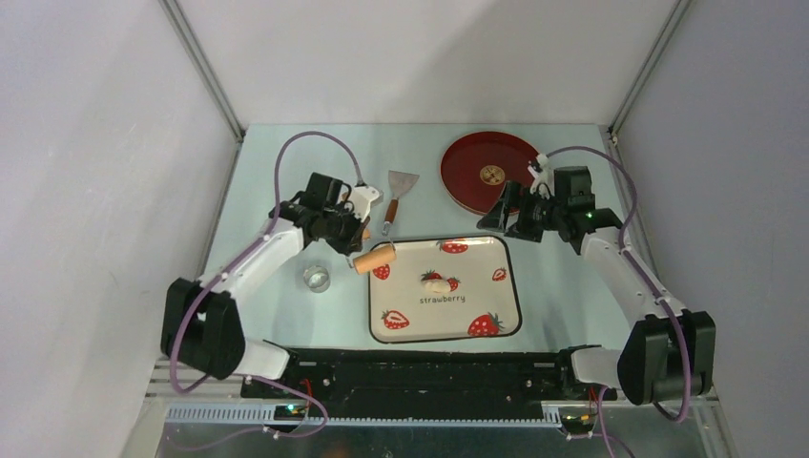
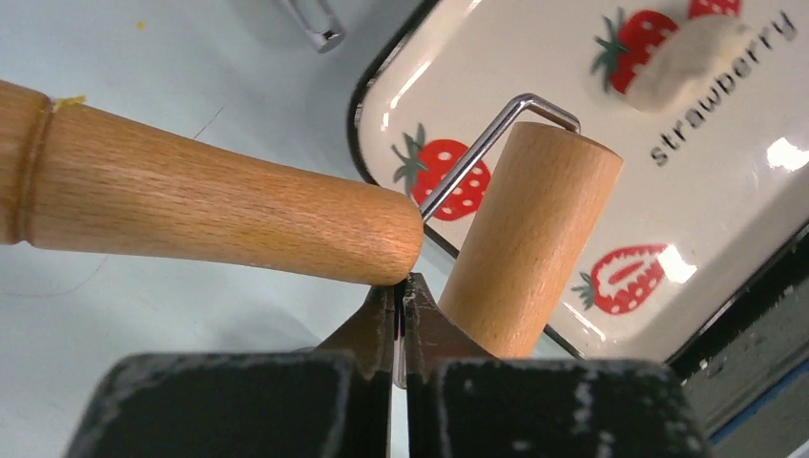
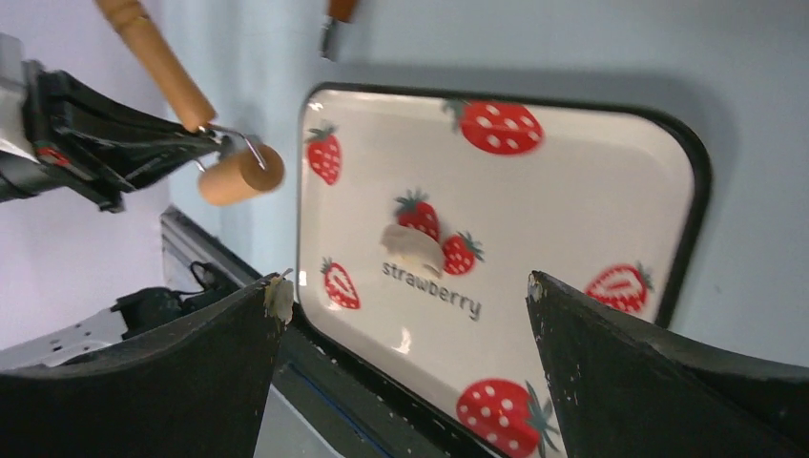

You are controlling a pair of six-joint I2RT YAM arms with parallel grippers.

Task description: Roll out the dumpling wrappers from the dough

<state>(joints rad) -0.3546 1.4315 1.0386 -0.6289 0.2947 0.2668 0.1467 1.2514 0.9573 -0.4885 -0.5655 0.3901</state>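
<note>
Top view, dough: lump laid near the middle of the tray, beside its printed word.
Left gripper: clamped shut on roller, held at tray's far-left corner.
Right gripper: spread wide, nothing held.

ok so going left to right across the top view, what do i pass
small shiny ring → wooden roller → dough → red plate
</note>
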